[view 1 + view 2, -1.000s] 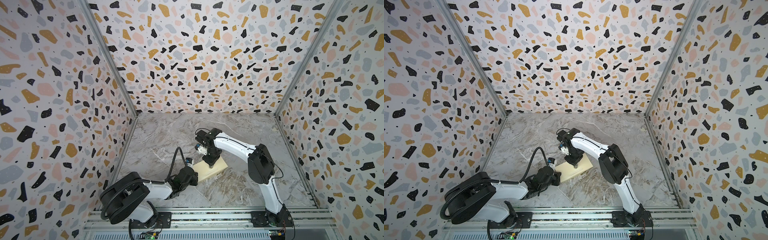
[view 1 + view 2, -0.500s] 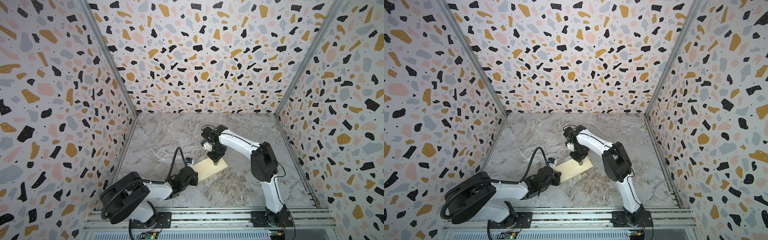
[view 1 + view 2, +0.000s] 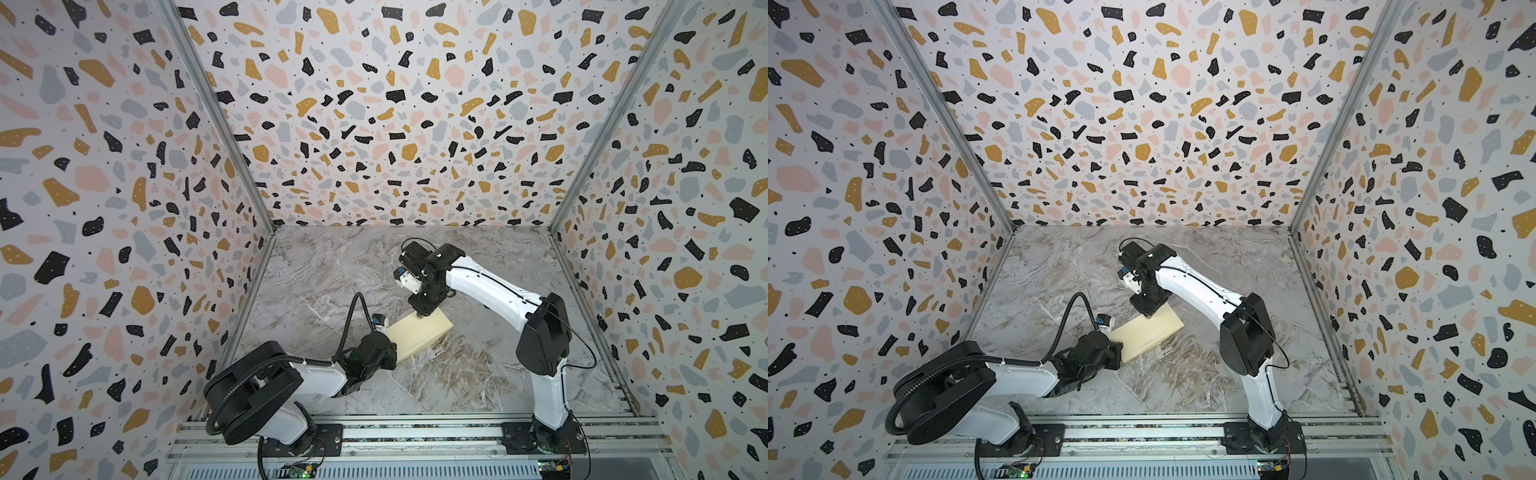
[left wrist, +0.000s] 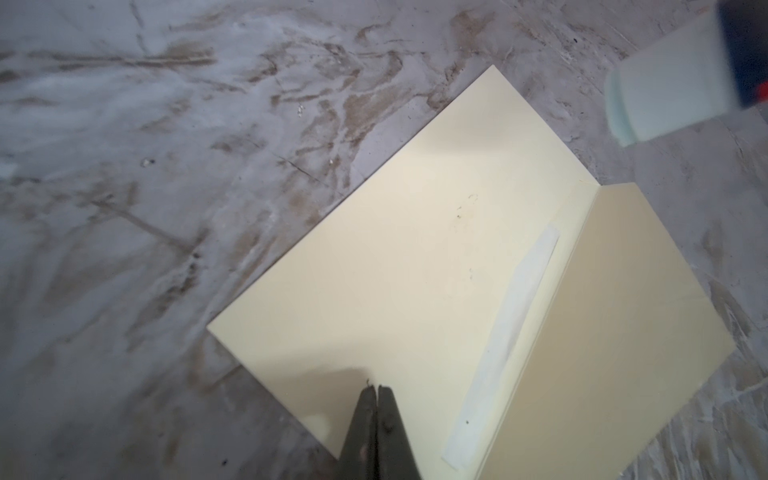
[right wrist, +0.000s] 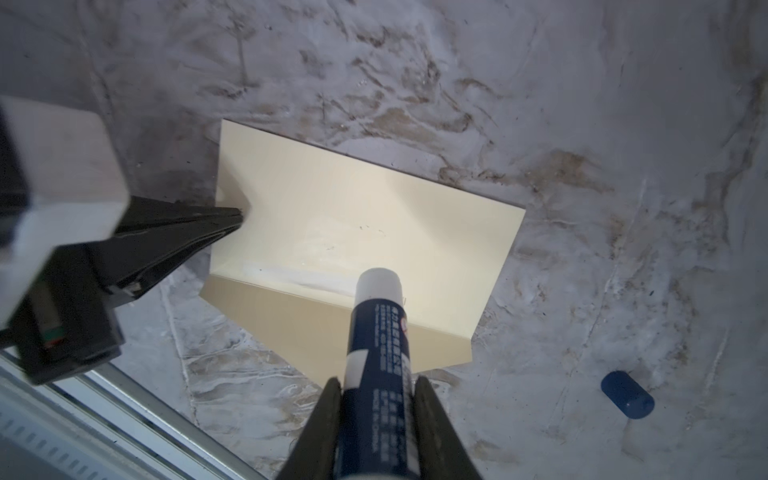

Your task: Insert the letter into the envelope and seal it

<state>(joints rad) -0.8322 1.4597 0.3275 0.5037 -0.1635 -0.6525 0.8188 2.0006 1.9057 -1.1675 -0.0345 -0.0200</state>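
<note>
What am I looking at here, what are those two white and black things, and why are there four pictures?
Those are two robot arms working over a marble table. Two pictures look down from overhead; the other two come from cameras on the arms' wrists. A pale yellow envelope lies with its flap open. The left claw, shut, presses on its edge. The right claw grips a blue glue stick, white tip raised clear of the envelope. A blue cap lies loose nearby.

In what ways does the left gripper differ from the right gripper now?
The left gripper is shut, tips on the envelope; the right gripper is shut on a glue stick. The left gripper reaches in low and at a slant; the right gripper points steeply down. Both are over the envelope.
</note>
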